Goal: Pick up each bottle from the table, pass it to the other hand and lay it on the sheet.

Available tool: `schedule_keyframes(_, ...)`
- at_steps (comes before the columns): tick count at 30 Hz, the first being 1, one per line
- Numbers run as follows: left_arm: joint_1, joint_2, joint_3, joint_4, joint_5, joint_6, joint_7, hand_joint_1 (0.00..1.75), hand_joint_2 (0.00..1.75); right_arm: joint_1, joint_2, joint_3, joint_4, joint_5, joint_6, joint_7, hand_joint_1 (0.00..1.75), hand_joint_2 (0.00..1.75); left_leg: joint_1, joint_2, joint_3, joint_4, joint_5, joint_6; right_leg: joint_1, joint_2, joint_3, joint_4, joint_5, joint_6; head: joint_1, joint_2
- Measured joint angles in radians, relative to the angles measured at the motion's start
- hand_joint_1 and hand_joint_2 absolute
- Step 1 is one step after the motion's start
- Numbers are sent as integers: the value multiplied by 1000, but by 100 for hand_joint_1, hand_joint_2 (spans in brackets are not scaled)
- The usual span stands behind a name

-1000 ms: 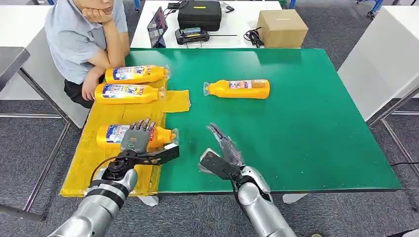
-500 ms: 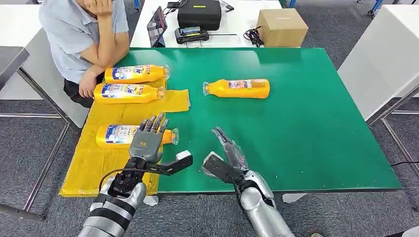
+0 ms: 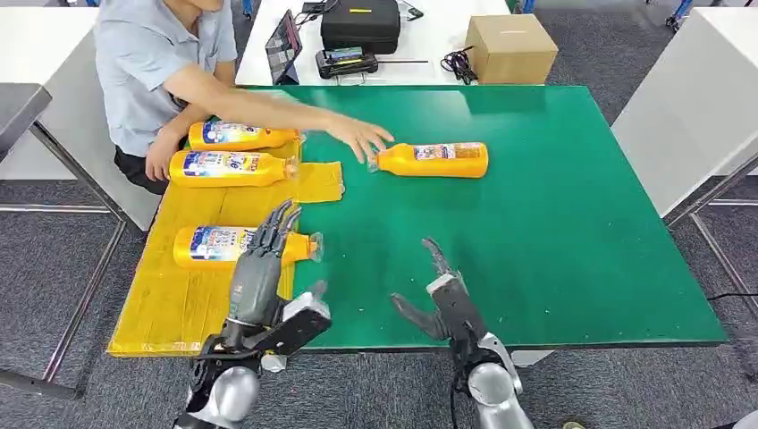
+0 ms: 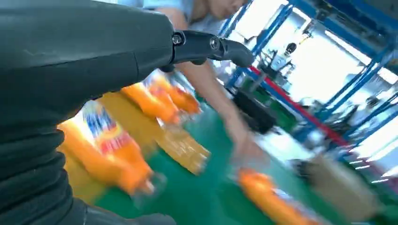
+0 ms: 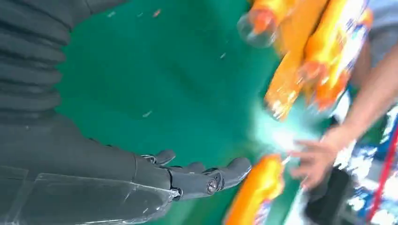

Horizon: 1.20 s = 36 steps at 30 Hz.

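Observation:
Three orange bottles lie on the yellow sheet (image 3: 170, 295): one near me (image 3: 214, 245) and two at the far end (image 3: 231, 167) (image 3: 240, 135). A fourth orange bottle (image 3: 433, 159) lies on the green table (image 3: 554, 241), and a person's hand (image 3: 359, 138) reaches to its cap end. My left hand (image 3: 261, 268) is raised above the sheet's near edge, fingers spread, holding nothing. My right hand (image 3: 444, 299) hovers over the table's front edge, open and empty. The left wrist view shows the near bottle (image 4: 110, 150) blurred; the right wrist view shows the fourth bottle (image 5: 256, 190).
A person in a grey shirt (image 3: 147, 63) sits at the table's far left corner. Behind the green table stand a black case (image 3: 360, 25), a tablet (image 3: 284, 46) and a cardboard box (image 3: 509, 49). White tables flank both sides.
My left hand has risen from over the near bottle. My right hand has drawn back toward the front edge. The person's arm has reached out to the fourth bottle.

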Motion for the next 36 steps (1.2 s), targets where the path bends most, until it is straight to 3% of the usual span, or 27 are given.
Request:
schedule_keyframes(1, 17, -10, 5, -14, 48, -10, -16, 0, 175, 15, 1, -10, -27, 44, -28, 2, 0, 175, 0, 0, 0, 0, 0, 0, 0, 0, 0, 0, 0, 0, 0, 0)
schedule_keyframes(2, 32, -16, 7, -24, 80, -19, -24, 0, 175, 27, 1, -16, -53, 100, -57, 2, 0, 0, 0, 0, 0, 0, 0, 0, 0, 0, 0, 0, 0, 0, 0, 0)
schedule_keyframes(7, 70, -37, 5, -48, 173, -99, -38, 0, 175, 47, -32, -28, -133, 337, -124, 3, 0, 0, 0, 0, 1, 0, 1, 0, 0, 0, 0, 0, 0, 0, 0, 0)
schedule_keyframes(8, 72, -39, 4, -51, 178, -99, -39, 0, 175, 46, -40, -29, -138, 375, -137, 8, 0, 175, 0, 0, 1, 0, 1, 0, 0, 0, 1, 0, 1, 0, 0, 0)
schedule_keyframes(11, 72, -41, -2, -58, 180, -99, -35, 0, 175, 32, -65, -30, -141, 510, -174, 33, 0, 175, 0, 0, 1, 0, 1, 0, 0, 0, 1, 0, 1, 0, 0, 0)
schedule_keyframes(24, 68, -44, -17, -64, 226, -142, 2, 0, 175, -26, -177, 62, -137, 716, -128, 159, 0, 175, 0, 0, 1, 0, 1, 0, 0, 0, 1, 0, 1, 0, 0, 0)
schedule_keyframes(36, 48, -43, -43, -57, 245, -156, 9, 0, 175, -136, -308, 158, -15, 634, -26, 184, 0, 175, 0, 0, 1, 0, 1, 0, 0, 0, 1, 0, 1, 1, 0, 0)
